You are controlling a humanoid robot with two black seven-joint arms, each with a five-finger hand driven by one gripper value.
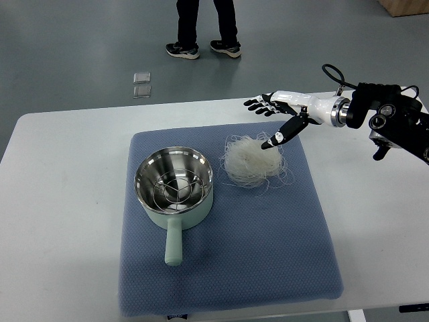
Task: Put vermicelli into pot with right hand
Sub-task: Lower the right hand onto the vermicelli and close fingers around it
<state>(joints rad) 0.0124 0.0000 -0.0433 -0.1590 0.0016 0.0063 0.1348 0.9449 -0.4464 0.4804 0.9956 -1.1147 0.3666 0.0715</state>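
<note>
A nest of white vermicelli (253,161) lies on the blue mat (228,268), right of the pot. The pale green pot (175,188) has a steel inside with a wire rack in it, and its handle points toward me. My right hand (271,117) comes in from the right edge and hovers over the far right side of the vermicelli. Its fingers (258,104) are spread and its thumb (281,136) points down at the nest's upper right edge. It holds nothing. My left arm is out of view.
The mat lies on a white table (60,221). A person's legs and dark shoes (201,47) stand on the floor beyond the table. Two small clear squares (141,85) lie on the floor.
</note>
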